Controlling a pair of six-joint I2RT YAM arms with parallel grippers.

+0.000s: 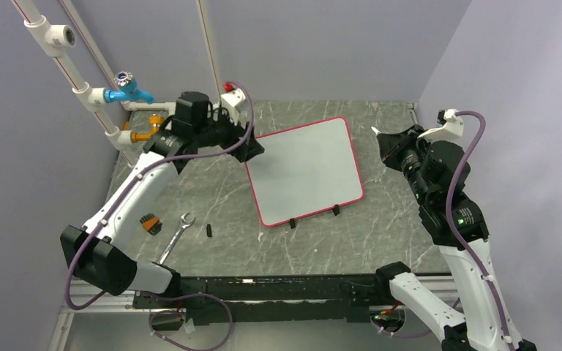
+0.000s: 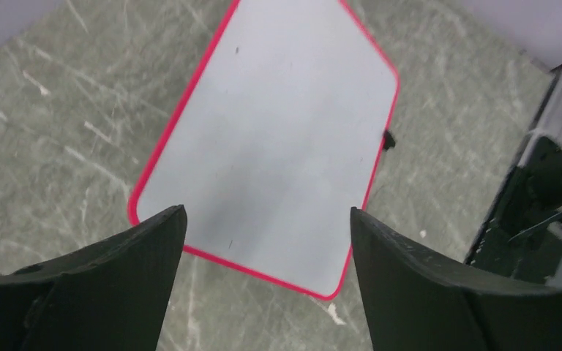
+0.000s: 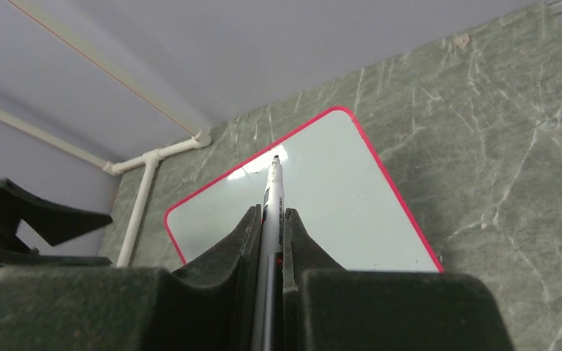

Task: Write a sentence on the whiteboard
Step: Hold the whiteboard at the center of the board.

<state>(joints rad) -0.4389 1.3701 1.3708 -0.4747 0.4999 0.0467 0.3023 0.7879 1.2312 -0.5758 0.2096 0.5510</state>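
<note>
While the blank, red-rimmed white whiteboard (image 1: pixel 307 170) lies flat mid-way across the grey marbled desk (image 1: pixel 388 241), I have the right fingers (image 3: pixel 227 252) clamped on an uncapped white marker (image 3: pixel 273 201) aimed toward 10 o'clock for writing. The left fingers (image 2: pixel 117 270) are spread wide at the board's 10 o'clock corner, likely to steady it.

Nothing can be read in any view. The marker (image 3: pixel 273 208) has small dark print along its white barrel, visible in the right wrist view, but it is too small and blurred to make out. The whiteboard (image 2: pixel 278 146) shows only a few tiny dark specks on its pale face, none forming a legible letter.
</note>
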